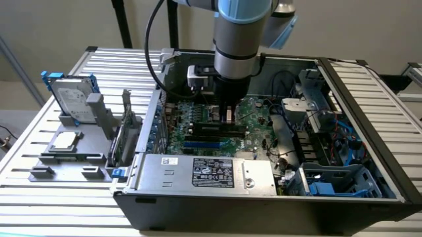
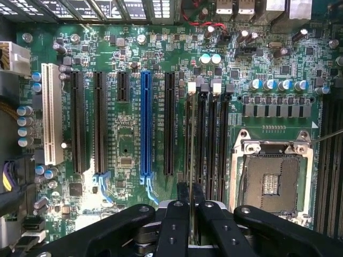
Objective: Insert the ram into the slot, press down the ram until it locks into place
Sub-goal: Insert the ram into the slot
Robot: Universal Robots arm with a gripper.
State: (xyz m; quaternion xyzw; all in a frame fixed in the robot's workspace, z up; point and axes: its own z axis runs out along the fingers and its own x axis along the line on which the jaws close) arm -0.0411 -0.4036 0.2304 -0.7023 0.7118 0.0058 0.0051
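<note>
My gripper [image 1: 228, 114] reaches down into the open computer case [image 1: 264, 207], just above the green motherboard [image 2: 128, 155]. In the wrist view the gripper [image 2: 191, 195] is shut on the ram [image 2: 191, 139], which appears edge-on as a thin upright line between the black fingers [image 2: 174, 225]. The ram's edge runs along the black memory sockets [image 2: 211, 144], lined up with the outermost one, whose white latch [image 2: 192, 87] sits at the far end. Whether the ram touches the socket I cannot tell. The black memory sockets [image 1: 214, 130] lie right under the gripper in the exterior view.
An empty CPU socket [image 2: 270, 179] lies beside the memory sockets, with a blue expansion slot [image 2: 146, 126] and black slots on the other side. The power supply [image 1: 211, 173] and a blue drive cage [image 1: 336, 180] fill the case front. A grey fixture with a hard drive [image 1: 72, 101] stands at the exterior view's left.
</note>
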